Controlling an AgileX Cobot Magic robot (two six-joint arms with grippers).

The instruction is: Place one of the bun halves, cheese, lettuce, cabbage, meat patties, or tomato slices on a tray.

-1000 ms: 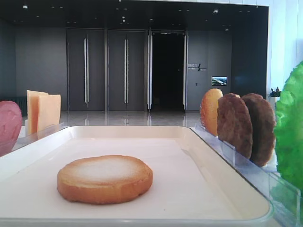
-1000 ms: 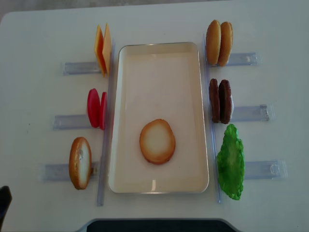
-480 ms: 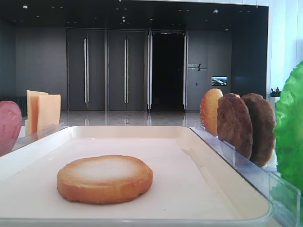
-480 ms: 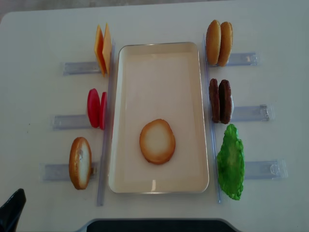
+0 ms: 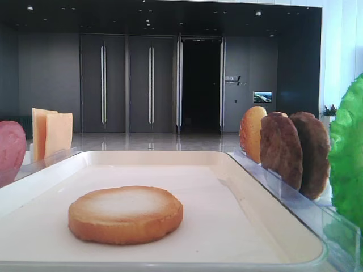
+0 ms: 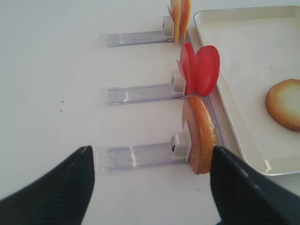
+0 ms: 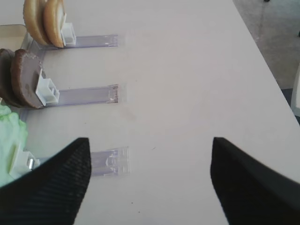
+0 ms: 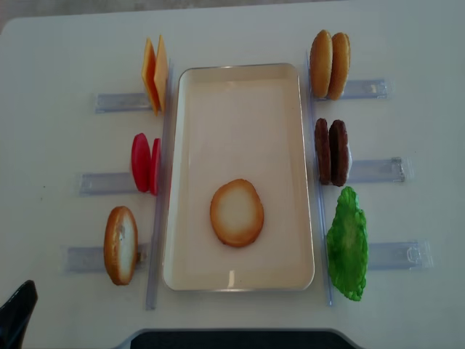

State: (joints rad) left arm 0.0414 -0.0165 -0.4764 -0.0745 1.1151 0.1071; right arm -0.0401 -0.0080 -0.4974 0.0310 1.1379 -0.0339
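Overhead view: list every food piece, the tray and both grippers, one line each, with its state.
Pale-faced round bun half: flat on the cream rectangular tray.
Yellow-orange cheese slices: upright in rack.
Red tomato slices: upright.
Golden bun half: upright.
Dark brown meat patties: upright.
Green frilly lettuce: on edge.
Left gripper: open, empty.
Right gripper: open, empty.

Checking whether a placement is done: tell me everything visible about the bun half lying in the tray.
The bun half is a thick round disc with a golden-brown rim and a pale whitish flat face turned up. It lies flat on the floor of the cream-white tray, in the near half, roughly centred between the long sides and clear of the rim. Nothing else touches it; no end effector is near.
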